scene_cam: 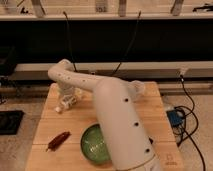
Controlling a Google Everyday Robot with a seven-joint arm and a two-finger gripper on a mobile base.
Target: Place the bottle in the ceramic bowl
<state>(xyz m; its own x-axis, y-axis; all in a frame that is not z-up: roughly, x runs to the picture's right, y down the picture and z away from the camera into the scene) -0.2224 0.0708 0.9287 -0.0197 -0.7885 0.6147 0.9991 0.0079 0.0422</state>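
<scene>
The small white bottle (pixel 61 108) lies on the wooden table (pixel 150 102) near its back left corner, with its end poking out to the left below my gripper. My gripper (pixel 69 99) hangs from the white arm (pixel 117 115) and is open a little above the table, near its back left corner. The green ceramic bowl (pixel 94 145) sits at the table's front middle, partly hidden by the arm, and well apart from the bottle.
A red chili-shaped object (pixel 58 140) lies at the front left, left of the bowl. A blue box (pixel 175 118) and black cables (pixel 192 130) lie on the floor to the right. A dark shelf runs behind the table.
</scene>
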